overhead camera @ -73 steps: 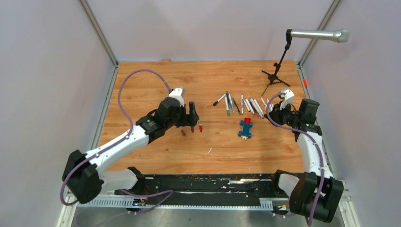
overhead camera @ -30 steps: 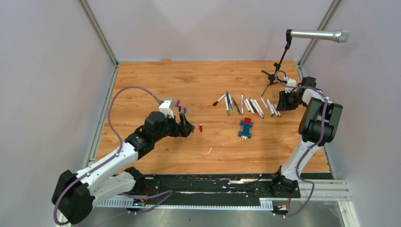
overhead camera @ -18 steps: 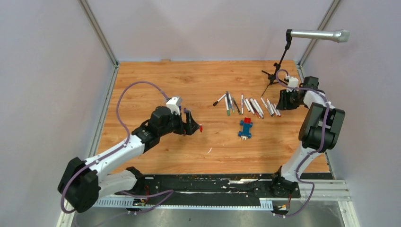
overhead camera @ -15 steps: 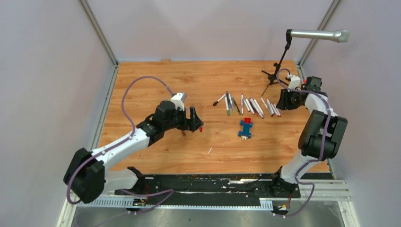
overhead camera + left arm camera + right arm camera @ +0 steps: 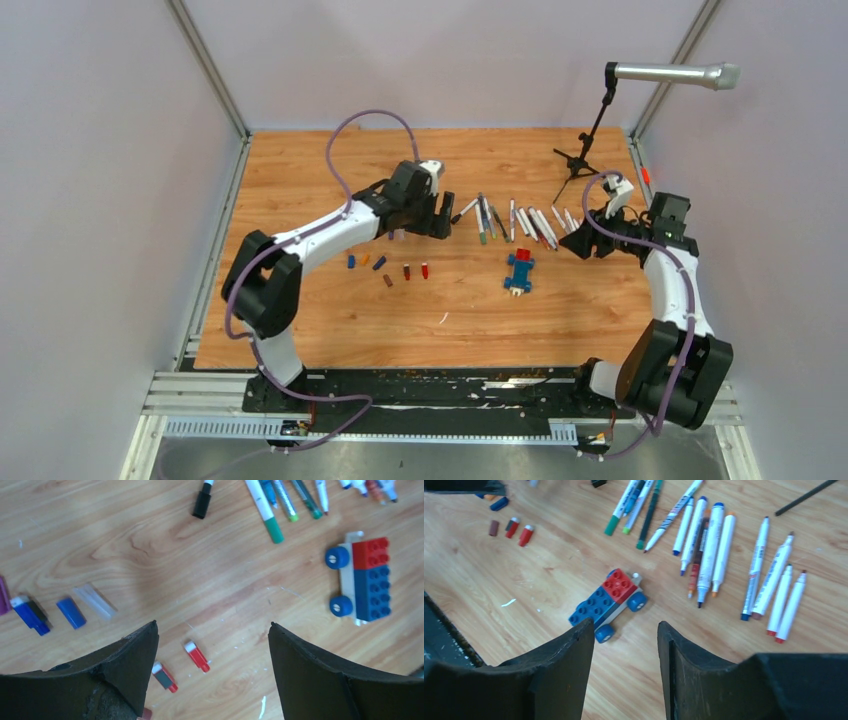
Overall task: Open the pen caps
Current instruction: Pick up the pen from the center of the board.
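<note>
Wooden table (image 5: 300,180) seen from above; the left gripper (image 5: 438,226), jaws spread wide and empty, hangs by the left end of a row of pens (image 5: 515,220); loose caps (image 5: 388,268) lie scattered on the wood just beside it, on the side nearer the arm bases, none touched; in its wrist view a red cap (image 5: 197,656) lies under the gap between the jaws, with blue caps (image 5: 71,612) off to one side; the right gripper (image 5: 578,243), jaws parted and empty, hangs at the row's right end, well apart from the caps, near a toy car (image 5: 518,272).
</note>
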Motion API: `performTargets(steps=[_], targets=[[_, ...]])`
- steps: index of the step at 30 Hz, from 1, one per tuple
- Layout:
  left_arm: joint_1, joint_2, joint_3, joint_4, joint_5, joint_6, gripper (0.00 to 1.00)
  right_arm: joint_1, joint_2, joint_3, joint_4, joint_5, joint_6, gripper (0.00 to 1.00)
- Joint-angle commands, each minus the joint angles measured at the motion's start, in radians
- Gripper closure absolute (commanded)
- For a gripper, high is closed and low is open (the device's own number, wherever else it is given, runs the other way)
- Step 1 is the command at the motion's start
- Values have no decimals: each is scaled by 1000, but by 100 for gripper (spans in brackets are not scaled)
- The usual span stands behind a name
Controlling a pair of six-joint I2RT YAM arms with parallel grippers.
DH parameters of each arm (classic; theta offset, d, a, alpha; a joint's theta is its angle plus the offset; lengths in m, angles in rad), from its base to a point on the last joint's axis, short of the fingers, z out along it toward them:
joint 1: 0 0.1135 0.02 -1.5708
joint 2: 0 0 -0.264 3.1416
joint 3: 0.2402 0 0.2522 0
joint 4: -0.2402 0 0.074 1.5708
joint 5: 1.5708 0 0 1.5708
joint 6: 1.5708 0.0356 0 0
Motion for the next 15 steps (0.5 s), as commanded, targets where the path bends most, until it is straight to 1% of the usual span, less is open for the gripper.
performTargets(steps=[1,5,7,11,15], targets=[[-42,133,218,-209,-151,132,15,-11,-77,-60,56,-118,-32,49],[-56,285,396,-297,-182,182,20,-12,-71,-39,27,-128,-46,49],[-58,342,467,-316,-181,210,23,-12,-70,-33,14,-130,-54,49],[-58,435,580,-330,-171,251,29,-12,-70,-19,-10,-129,-73,49],[-58,523,684,-361,-155,276,37,-12,-75,-20,-11,-135,-74,49]])
